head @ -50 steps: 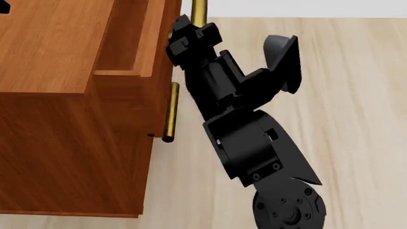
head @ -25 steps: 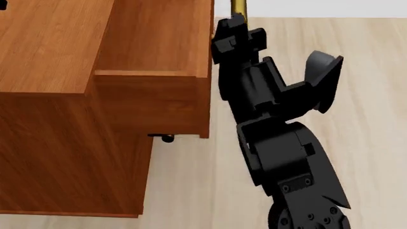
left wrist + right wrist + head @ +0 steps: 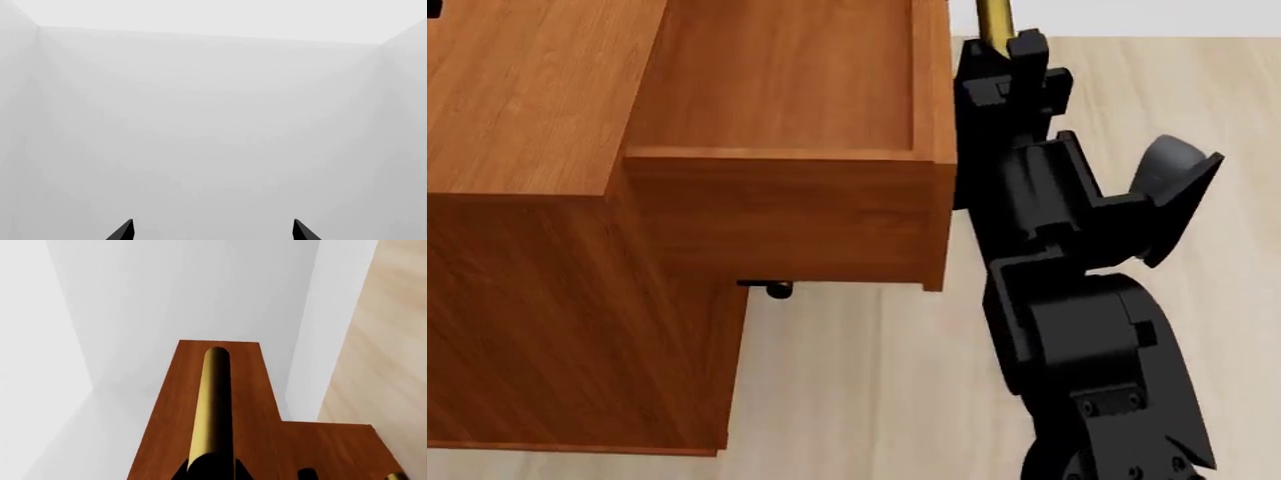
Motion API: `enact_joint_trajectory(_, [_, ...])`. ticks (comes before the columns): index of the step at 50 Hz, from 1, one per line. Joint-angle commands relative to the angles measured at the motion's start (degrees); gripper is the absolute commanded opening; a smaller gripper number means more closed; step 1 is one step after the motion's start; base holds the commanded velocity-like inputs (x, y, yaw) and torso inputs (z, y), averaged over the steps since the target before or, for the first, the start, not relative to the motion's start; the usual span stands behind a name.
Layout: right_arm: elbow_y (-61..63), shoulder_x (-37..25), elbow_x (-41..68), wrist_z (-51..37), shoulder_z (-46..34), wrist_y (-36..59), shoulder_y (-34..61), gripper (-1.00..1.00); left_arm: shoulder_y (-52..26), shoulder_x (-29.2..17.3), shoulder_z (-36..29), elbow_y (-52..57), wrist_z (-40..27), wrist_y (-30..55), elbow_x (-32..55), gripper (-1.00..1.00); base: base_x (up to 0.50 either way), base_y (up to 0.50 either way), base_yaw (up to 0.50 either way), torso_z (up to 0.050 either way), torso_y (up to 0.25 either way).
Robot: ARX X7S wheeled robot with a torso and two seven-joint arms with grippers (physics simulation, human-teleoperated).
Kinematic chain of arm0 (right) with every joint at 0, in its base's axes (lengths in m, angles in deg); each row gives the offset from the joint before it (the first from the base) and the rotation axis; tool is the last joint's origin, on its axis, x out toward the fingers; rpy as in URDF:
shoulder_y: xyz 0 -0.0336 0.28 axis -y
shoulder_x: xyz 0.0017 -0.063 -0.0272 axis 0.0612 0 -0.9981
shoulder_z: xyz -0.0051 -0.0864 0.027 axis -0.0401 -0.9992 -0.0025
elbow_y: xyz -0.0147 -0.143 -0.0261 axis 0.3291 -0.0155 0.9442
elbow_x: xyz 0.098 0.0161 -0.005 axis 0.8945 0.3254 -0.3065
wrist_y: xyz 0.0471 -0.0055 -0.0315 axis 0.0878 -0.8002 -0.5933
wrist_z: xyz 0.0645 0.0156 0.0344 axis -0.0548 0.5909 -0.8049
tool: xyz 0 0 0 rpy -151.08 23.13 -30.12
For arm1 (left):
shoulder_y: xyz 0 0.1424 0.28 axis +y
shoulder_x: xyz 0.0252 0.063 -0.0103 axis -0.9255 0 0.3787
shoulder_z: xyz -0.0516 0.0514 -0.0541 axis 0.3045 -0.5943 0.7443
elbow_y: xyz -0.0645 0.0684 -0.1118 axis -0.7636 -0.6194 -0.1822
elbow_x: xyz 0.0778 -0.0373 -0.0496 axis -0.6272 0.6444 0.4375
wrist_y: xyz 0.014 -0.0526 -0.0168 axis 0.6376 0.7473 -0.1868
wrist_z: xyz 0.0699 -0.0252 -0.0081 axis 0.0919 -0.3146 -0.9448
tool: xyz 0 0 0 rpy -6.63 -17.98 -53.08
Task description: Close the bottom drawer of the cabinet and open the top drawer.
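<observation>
The reddish-brown cabinet fills the left of the head view. Its top drawer stands pulled far out to the right, showing a bare inside. My right gripper is shut on that drawer's brass bar handle. In the right wrist view the handle runs straight out from between the shut gripper. The bottom drawer is hidden under the open top drawer. Only a brass handle end pokes out below, and I cannot tell which lower drawer it belongs to. My left gripper is open, facing a blank grey wall.
Pale wood floor lies to the right of and in front of the cabinet. My right arm stretches up the right side of the head view beside the drawer front. A white wall runs along the back.
The top drawer has slid out further to the right, with my right gripper and arm moving right on its handle. It now covers the lower handle that showed earlier.
</observation>
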Motion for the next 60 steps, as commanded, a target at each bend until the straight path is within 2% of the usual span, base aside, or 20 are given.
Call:
enact_joint_trajectory(1, [8.57, -1.3, -2.0, 3.18, 2.23, -0.8, -0.78, -1.0, -0.01, -0.12, -0.13, 0.11, -0.21, -0.07, 0.21, 1.0, 0.0, 0.0, -0.01, 0.0, 0.01])
enact_joint_trajectory(22, [8.05, -1.61, -2.2, 3.55, 1.47, -0.82, -0.57, -1.0, 0.22, -0.15, -0.61, -0.16, -0.41, -0.64, 0.19, 1.0, -0.01, 0.0, 0.0, 0.0, 0.004])
enact_joint_trajectory(23, [7.93, -1.69, -2.21, 3.61, 1.31, -0.65, -0.44, 1.0, 0.22, -0.13, -0.63, -0.22, -0.39, -0.7, 0.18, 1.0, 0.0, 0.0, 0.0, 0.0, 0.01])
enact_joint_trajectory(60, [7.16, -2.09, -1.47, 4.28, 1.42, -1.6, -1.12, 1.0, -0.65, -0.31, -1.31, -0.25, -1.09, -0.6, 0.8, 1.0, 0.0, 0.0, 0.0, 0.001, 0.003])
